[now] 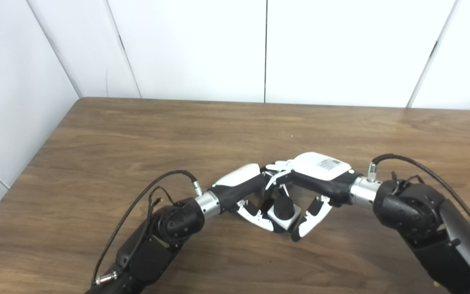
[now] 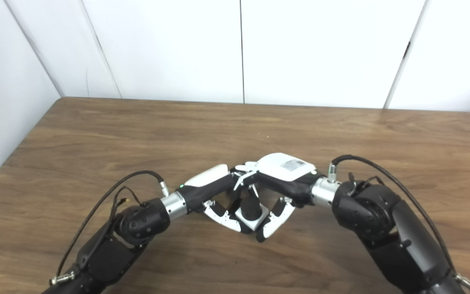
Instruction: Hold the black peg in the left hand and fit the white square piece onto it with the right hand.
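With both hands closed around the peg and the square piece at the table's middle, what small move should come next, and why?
Probably a short, gentle press of the white square piece further down, then easing the right hand off. The black peg already stands up through the piece, so it looks fitted. The left hand flanks it from the other side. Whether it is fully seated cannot be told.

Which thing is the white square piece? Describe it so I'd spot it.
On the wooden table, look where the two hands meet near the front. Between their fingers sits the white square piece, small and blocky, with the black peg rising from its middle.
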